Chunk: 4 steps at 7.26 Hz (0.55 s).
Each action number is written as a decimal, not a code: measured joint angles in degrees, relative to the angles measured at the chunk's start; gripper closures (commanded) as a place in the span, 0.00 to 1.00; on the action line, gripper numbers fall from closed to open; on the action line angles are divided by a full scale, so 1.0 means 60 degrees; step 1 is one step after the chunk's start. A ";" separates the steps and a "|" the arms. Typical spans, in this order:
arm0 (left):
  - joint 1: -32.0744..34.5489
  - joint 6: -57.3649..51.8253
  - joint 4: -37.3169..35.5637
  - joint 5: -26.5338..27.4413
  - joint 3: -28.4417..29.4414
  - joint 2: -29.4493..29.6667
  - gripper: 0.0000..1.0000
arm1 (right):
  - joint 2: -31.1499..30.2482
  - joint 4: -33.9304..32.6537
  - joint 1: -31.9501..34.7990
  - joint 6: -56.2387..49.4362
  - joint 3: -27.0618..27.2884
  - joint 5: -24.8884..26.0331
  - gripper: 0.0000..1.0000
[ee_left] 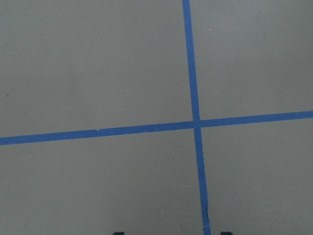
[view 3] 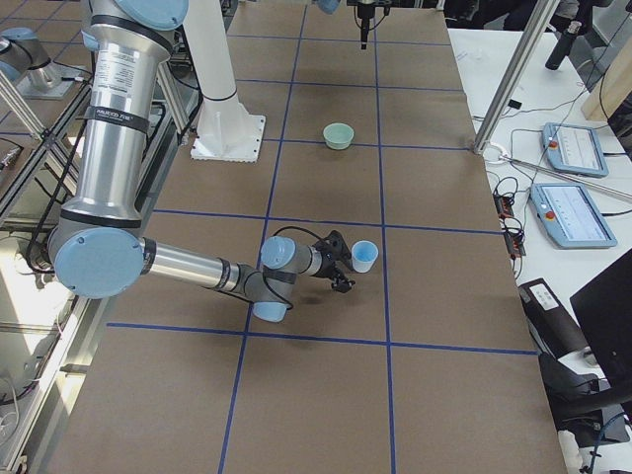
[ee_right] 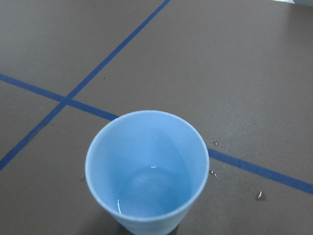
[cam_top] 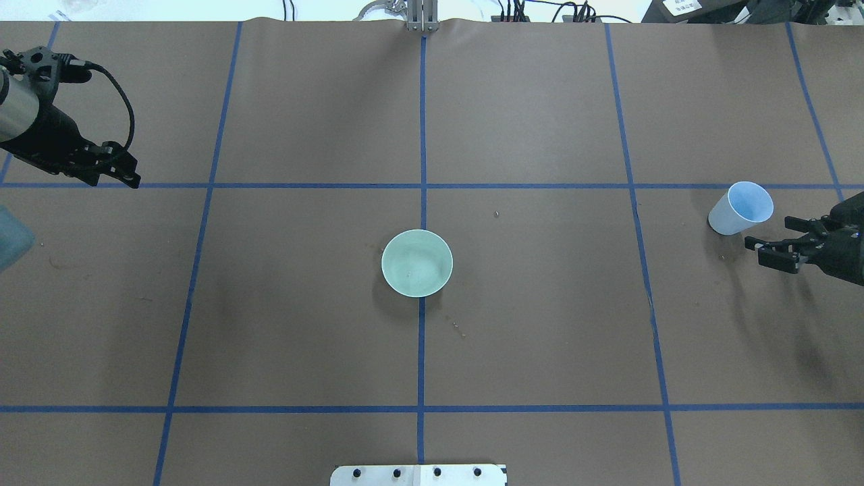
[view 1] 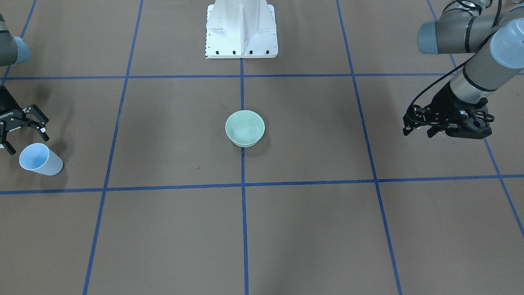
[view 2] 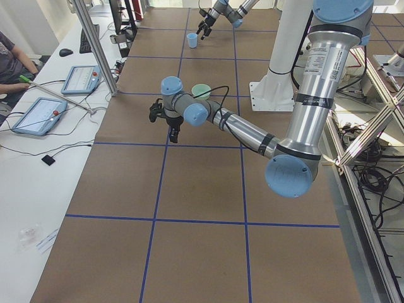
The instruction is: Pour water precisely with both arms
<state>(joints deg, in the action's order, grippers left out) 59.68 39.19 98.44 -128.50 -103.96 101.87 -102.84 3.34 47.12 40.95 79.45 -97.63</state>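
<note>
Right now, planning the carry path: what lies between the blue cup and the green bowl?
Nothing stands between blue cup and green bowl: just bare table crossed by one blue tape line, per the overhead view.

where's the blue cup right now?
In the overhead view the blue cup stands upright at far right, close beside the open right gripper but not held, well to the right of the central green bowl.
</note>
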 measured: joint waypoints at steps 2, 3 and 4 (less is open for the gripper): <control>0.0000 -0.0007 0.0000 0.0000 -0.0016 -0.0017 0.27 | -0.0502 0.0402 0.0036 0.0000 -0.0002 -0.0212 0.01; 0.0003 -0.0011 0.0000 0.0000 -0.0035 -0.0023 0.27 | -0.0594 0.0428 0.0174 -0.0009 -0.0106 -0.0392 0.01; 0.0015 -0.0012 0.0000 0.0003 -0.0043 -0.0026 0.27 | -0.0595 0.0355 0.0581 -0.0051 -0.0266 -0.0784 0.01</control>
<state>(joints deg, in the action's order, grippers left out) 59.77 39.12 98.44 -128.48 -104.22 101.71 -106.41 5.47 50.61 40.65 77.85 -102.34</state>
